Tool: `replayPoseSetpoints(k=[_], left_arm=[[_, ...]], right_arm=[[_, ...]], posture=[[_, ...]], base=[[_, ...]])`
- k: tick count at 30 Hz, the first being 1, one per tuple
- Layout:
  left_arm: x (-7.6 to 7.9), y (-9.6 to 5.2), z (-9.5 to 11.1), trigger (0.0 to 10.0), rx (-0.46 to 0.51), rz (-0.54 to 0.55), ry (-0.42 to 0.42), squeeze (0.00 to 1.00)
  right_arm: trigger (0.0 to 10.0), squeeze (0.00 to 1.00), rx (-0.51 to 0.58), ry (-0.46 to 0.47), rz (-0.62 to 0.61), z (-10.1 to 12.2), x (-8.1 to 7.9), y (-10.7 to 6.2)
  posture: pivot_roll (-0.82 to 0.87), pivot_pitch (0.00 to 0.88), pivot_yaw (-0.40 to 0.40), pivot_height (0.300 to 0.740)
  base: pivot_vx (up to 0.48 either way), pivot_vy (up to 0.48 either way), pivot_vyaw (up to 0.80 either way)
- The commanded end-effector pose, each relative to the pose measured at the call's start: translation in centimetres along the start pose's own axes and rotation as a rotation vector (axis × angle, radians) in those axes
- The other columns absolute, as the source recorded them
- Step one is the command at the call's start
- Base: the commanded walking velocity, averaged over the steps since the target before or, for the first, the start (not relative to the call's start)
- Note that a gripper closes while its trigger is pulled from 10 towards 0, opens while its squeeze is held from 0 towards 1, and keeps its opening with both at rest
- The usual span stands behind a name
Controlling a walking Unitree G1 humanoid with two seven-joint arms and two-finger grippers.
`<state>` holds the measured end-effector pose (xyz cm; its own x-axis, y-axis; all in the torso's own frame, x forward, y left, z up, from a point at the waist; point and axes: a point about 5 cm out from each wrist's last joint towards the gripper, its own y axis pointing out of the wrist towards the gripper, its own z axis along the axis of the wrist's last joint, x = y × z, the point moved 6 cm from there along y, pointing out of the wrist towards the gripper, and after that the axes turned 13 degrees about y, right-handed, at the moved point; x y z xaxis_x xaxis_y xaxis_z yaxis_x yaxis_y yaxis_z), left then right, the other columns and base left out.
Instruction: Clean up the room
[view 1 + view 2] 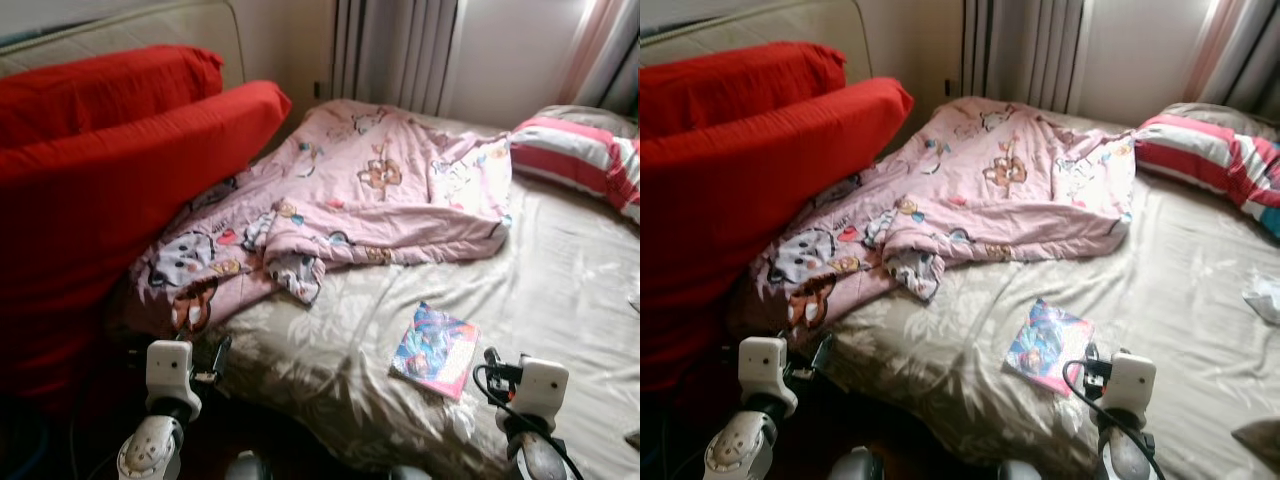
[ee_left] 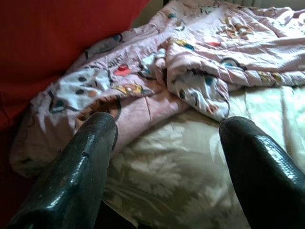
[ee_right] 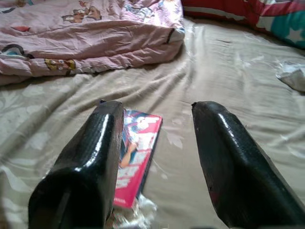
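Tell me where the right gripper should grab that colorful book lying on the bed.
Probably the book's near edge, coming from the foot of the bed. It lies flat on the beige sheet, just ahead of the open right gripper, so slip one finger under that edge.

A: How are the arms held?
B: Both are raised low and forward. The left tool (image 2: 164, 143) has its fingers spread wide.
A: And the right tool (image 3: 155, 138)?
B: Likewise spread, holding nothing.

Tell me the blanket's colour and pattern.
Pink blanket with cartoon animal prints; clearest in the left eye view.
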<state>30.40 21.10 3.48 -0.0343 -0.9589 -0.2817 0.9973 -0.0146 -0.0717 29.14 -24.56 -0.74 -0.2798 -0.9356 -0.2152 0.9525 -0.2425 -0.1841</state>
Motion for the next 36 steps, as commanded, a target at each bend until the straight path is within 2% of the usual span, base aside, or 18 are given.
replayPoseSetpoints(k=[1, 9, 17, 36], left_arm=[[-0.2, 0.2, 0.5, 10.0, 0.010, -0.002, 0.002, 0.00], [0.2, 0.6, 0.5, 10.0, 0.004, -0.016, -0.007, 0.00], [0.4, 0.8, 0.5, 10.0, 0.000, -0.022, -0.010, 0.00], [0.4, 0.6, 0.4, 10.0, -0.008, -0.034, 0.001, 0.00]], right_arm=[[10.0, 0.00, 0.002, 0.004, -0.001, 0.1, 0.0, 0.2], [10.0, 0.00, -0.078, 0.002, -0.001, -1.4, 0.2, 0.1], [10.0, 0.00, -0.091, 0.001, 0.041, -1.4, -0.5, 0.4], [10.0, 0.00, -0.170, -0.022, 0.029, -3.0, -0.7, 0.4]], posture=[[0.01, 0.017, -0.001, 0.632], [0.01, 0.019, 0.002, 0.632], [0.00, 0.022, 0.001, 0.632], [0.01, 0.051, 0.010, 0.632]], base=[[0.000, 0.000, 0.00], [0.000, 0.000, 0.00], [0.000, 0.000, 0.00], [0.338, 0.000, 0.00]])
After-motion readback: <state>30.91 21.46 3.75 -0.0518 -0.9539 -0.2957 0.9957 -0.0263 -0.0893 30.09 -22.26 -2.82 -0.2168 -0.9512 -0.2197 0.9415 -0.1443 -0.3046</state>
